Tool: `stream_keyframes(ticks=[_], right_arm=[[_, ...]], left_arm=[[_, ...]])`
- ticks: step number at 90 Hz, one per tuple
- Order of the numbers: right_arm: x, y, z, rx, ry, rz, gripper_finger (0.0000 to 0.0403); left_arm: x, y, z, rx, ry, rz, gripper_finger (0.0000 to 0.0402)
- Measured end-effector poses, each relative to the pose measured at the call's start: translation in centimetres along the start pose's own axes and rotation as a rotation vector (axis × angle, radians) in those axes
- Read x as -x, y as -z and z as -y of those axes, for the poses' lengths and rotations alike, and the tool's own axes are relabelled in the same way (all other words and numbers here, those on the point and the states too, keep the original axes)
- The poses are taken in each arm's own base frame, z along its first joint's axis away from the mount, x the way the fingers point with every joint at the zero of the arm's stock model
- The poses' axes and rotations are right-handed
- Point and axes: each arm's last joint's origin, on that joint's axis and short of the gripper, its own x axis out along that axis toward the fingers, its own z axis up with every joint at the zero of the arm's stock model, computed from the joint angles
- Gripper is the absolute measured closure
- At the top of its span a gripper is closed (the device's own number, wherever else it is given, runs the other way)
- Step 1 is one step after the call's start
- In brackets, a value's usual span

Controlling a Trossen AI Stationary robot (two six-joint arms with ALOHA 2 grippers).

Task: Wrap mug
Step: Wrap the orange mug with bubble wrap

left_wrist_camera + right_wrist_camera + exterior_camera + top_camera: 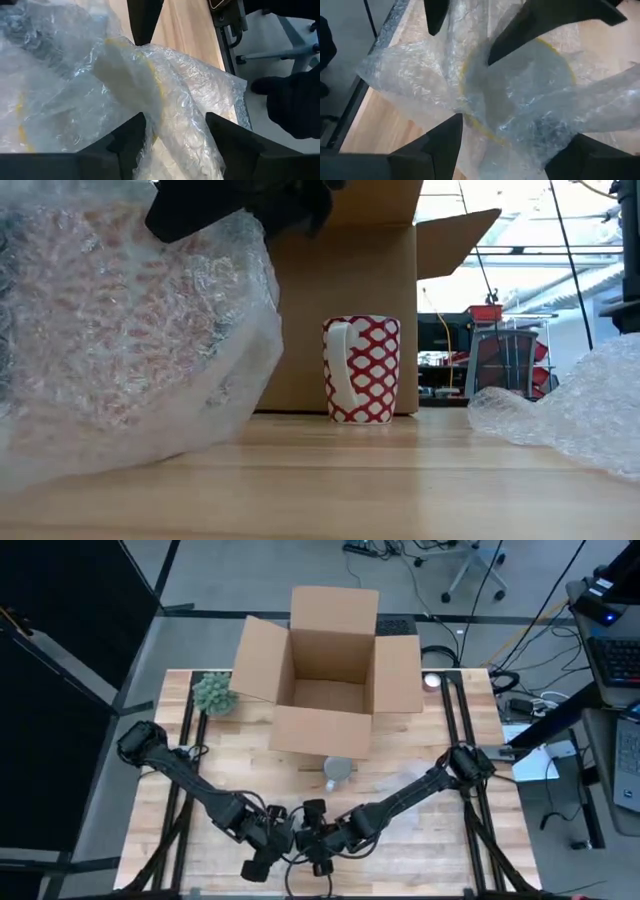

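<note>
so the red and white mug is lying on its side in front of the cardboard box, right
Not quite. The red and white mug stands upright, not on its side, in front of the cardboard box; the low view shows it resting on its base with the handle vertical.

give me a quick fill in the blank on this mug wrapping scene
The mug has a red and white ____ pattern. It stands in front of the open cardboard ____. Both grippers, left and right, work at the sheet of ____ wrap. A small green ____ stands at the table's far left corner.

Missing words: lattice; box; bubble; plant
</note>
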Motion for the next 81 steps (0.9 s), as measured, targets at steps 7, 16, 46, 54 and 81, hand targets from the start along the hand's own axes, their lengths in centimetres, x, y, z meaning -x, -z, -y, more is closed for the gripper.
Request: stream_keyframes(ticks=[7, 16, 46, 54, 81], right_arm=[[0.0, 0.0, 0.0, 0.0, 0.0, 0.0, 0.0186], [0.0, 0.0, 0.0, -0.001, -0.004, 0.004, 0.0186], [0.0, -0.1, 0.0, -0.002, -0.005, 0.007, 0.0186], [0.0, -0.1, 0.0, -0.002, -0.005, 0.007, 0.0186], [0.0, -0.1, 0.0, -0.002, -0.005, 0.007, 0.0186]], left_arm=[[0.2, 0.1, -0.2, 0.006, -0.02, -0.014, 0.0166], [1.4, 0.1, -0.2, 0.003, -0.121, -0.008, 0.0158], [6.7, 0.4, -0.2, -0.003, -0.24, 0.144, 0.0157], [7.5, 0.7, -0.5, -0.003, -0.298, 0.164, 0.0157], [6.8, -0.4, -1.1, -0.011, -0.349, 0.255, 0.0157]])
